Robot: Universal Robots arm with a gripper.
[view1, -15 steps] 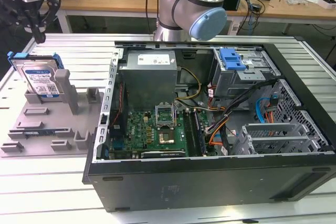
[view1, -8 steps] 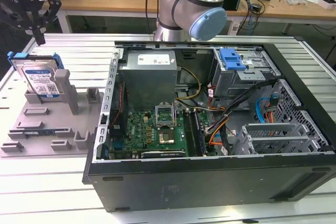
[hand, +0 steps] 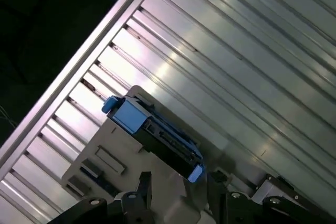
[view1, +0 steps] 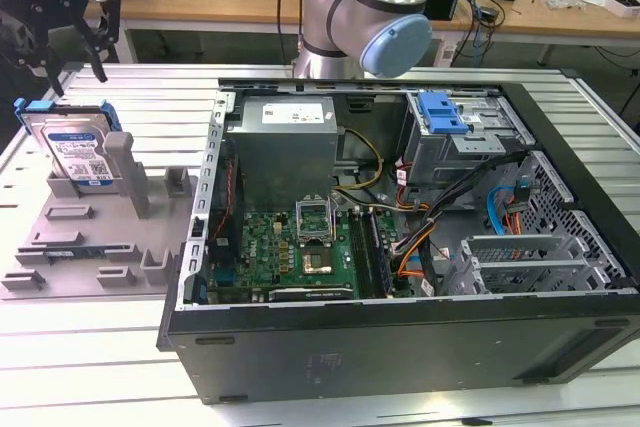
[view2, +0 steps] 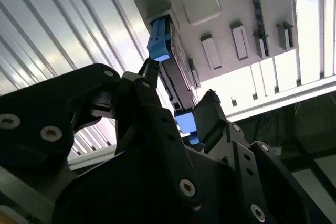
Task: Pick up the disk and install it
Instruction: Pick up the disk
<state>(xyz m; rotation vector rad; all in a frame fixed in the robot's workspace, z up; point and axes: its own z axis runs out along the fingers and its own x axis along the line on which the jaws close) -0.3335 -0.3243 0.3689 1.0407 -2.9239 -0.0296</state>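
The disk [view1: 75,147] is a silver drive with a blue-and-white label and blue rails. It stands on edge in a grey holder [view1: 90,237] at the exterior view's left. My gripper [view1: 75,62] hangs just above it, open, with one finger to each side of the disk's top edge and no contact. In the first wrist view the disk [hand: 157,136] shows edge-on beyond the open gripper [hand: 179,182]. The second wrist view shows the disk's dark edge [view2: 172,77] running between my spread fingertips [view2: 149,72], with the gripper [view2: 178,90] close over it.
An open computer case [view1: 400,347] lies to the exterior view's right of the holder. Inside it are a grey power supply [view1: 285,142], a motherboard [view1: 300,247], loose cables and a drive bay with a blue latch [view1: 440,112]. Everything rests on a slotted aluminium table [view1: 140,87].
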